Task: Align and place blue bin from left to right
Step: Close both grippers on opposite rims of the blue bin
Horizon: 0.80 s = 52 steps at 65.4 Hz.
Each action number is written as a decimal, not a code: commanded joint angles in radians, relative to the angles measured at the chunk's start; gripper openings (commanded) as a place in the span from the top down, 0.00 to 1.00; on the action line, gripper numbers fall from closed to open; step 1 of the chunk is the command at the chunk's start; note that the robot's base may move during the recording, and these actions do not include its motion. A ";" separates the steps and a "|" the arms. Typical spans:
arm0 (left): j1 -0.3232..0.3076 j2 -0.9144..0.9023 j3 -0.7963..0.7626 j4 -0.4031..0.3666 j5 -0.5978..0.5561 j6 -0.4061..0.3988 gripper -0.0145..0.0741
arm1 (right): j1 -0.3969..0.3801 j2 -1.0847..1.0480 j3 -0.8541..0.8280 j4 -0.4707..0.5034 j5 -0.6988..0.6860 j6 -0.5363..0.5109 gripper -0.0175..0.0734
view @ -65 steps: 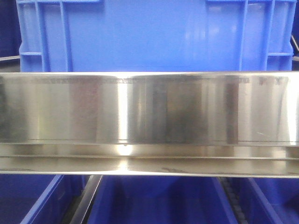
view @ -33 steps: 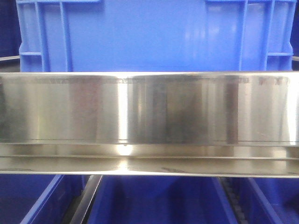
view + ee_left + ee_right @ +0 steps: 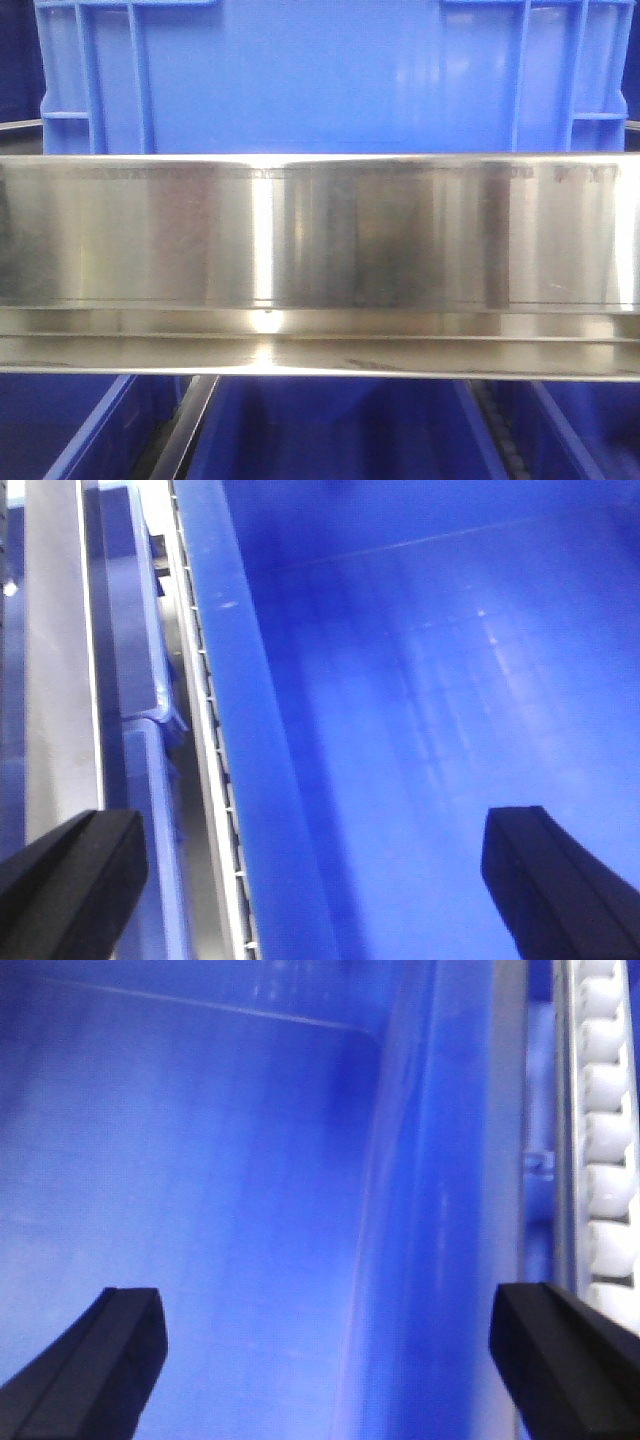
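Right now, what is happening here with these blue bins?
A two-armed robot is at the blue bin, which stands behind a shiny steel rail. The left gripper and the right gripper are both open and empty, each poised over a blue side wall, apparently of that bin. Nothing is gripped yet.

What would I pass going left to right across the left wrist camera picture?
First the grey metal strip → dark blue bin rim → white notched strip → open bin's wall → open bin's floor.
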 commanded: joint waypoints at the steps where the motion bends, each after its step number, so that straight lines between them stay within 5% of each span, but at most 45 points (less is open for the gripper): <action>1: 0.007 0.000 -0.009 -0.011 -0.008 -0.011 0.18 | -0.005 -0.001 -0.011 -0.005 -0.010 0.005 0.19; 37: 0.007 0.025 -0.009 -0.029 -0.008 -0.011 0.18 | -0.007 0.007 -0.011 -0.005 -0.010 0.005 0.19; 45: 0.007 0.025 -0.009 -0.029 -0.008 -0.011 0.28 | -0.007 0.007 -0.011 -0.005 -0.010 0.005 0.31; 52: 0.007 0.025 -0.009 -0.029 -0.008 -0.011 0.50 | -0.007 0.007 -0.011 -0.005 -0.010 0.005 0.55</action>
